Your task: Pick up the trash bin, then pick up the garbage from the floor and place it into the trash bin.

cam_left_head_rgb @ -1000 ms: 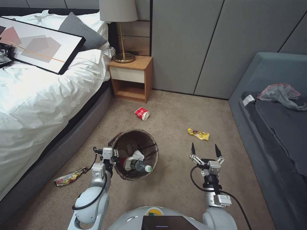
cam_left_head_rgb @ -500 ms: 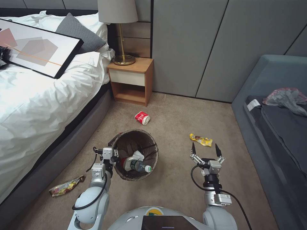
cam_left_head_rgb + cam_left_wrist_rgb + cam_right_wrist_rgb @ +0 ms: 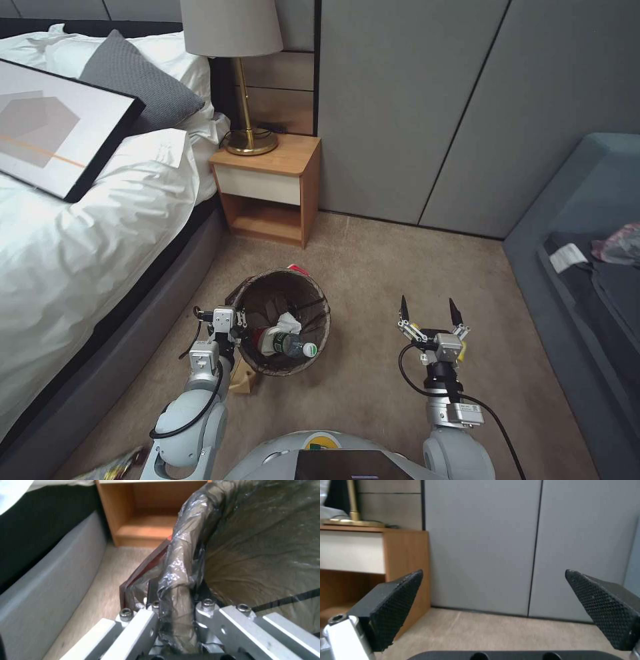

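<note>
Robot driven nearer the nightstand (image 3: pixel 270 183), red cup (image 3: pixel 298 270) now behind trash bin (image 3: pixel 283 320)

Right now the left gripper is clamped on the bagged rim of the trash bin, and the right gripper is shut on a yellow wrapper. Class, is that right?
One part is wrong. The right gripper is open and holds nothing; the right wrist view shows its fingers spread wide over bare carpet. The left gripper is indeed clamped on the bagged rim of the trash bin, as the left wrist view shows.

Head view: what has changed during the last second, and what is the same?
The whole view shifted: the robot drove forward, toward the nightstand. Nothing was taken or released. The left tool remains shut on the bin rim; the right tool remains open and empty. The bottle remains inside.
</note>
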Robot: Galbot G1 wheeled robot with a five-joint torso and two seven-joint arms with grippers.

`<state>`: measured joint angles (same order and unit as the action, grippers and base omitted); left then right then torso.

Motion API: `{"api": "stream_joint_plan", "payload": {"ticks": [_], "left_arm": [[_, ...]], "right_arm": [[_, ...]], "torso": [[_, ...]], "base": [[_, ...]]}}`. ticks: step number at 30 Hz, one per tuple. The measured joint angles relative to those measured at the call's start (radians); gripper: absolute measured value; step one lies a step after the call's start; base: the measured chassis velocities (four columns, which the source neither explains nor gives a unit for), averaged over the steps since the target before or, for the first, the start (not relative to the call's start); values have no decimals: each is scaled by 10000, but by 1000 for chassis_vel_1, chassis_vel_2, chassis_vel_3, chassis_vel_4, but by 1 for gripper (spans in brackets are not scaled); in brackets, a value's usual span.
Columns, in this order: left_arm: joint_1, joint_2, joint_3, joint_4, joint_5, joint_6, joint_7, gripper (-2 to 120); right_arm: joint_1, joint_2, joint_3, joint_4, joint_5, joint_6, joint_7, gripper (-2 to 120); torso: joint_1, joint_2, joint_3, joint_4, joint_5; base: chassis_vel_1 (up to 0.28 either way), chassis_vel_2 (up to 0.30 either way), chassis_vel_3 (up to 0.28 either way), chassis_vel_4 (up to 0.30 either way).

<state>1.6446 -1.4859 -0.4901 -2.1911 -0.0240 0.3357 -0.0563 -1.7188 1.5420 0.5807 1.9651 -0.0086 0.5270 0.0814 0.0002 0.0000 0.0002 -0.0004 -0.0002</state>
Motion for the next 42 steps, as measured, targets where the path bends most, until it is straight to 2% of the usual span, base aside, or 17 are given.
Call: {"api": "stream_joint_plan", "payload": {"ticks": [1, 8, 24, 26, 30, 31, 32, 35, 36, 38, 42], "left_arm": [[3, 2, -13, 2, 3, -1, -7, 3], [-11, 1, -9, 19, 1, -5, -4, 3], [36, -6, 6, -22, 17, 5, -5, 3], [46, 0, 15, -43, 22, 8, -4, 3], [54, 26, 22, -72, 25, 16, -4, 3], [54, 59, 22, -84, 21, 19, -4, 3], [54, 59, 22, -84, 21, 19, -4, 3], [41, 99, 21, -93, 4, 23, -1, 3], [41, 99, 21, -93, 4, 23, -1, 3], [28, 103, 25, -93, -6, 23, 2, 3], [7, 103, 31, -80, -11, 23, 5, 3]], "right_arm": [[39, -1, 25, -44, -30, 83, -37, 100], [212, -20, 164, -244, -254, 515, -231, 100], [470, -206, 377, -327, -360, 602, -255, 100], [469, -333, 561, -233, -439, 390, -317, 100], [477, -563, 1210, -8, -651, -293, -921, 100], [554, -868, 1908, 132, -718, -1103, -1748, 100], [554, -868, 1908, 132, -718, -1103, -1748, 100], [896, -1516, 2993, -102, -849, -2086, -3423, 100], [896, -1516, 2993, -102, -849, -2086, -3423, 100], [1182, -1965, 3517, -544, -1008, -2390, -4460, 100], [1399, -2385, 3803, -1135, -997, -2644, -5340, 100]], "torso": [[-1, 0, -1, 8, 6], [2, -1, 1, 3, 2], [-2, 0, -3, 4, 2], [-2, 0, -3, 4, 4], [-2, 0, -3, 4, 4], [-2, 0, -2, 3, 3], [-2, 0, -2, 3, 3], [-2, 0, -2, 5, 3], [-2, 0, -2, 5, 3], [-2, 0, -2, 6, 3], [-2, 0, -2, 4, 5]], "base": [[-336, 340, 323, -363], [-184, 213, 181, -175], [18, -19, -16, 15], [0, 0, 0, 0], [0, 0, 0, 0], [0, 0, 0, 0], [0, 0, 0, 0], [0, 0, 0, 0], [0, 0, 0, 0], [0, 0, 0, 0], [0, 0, 0, 0]]}}
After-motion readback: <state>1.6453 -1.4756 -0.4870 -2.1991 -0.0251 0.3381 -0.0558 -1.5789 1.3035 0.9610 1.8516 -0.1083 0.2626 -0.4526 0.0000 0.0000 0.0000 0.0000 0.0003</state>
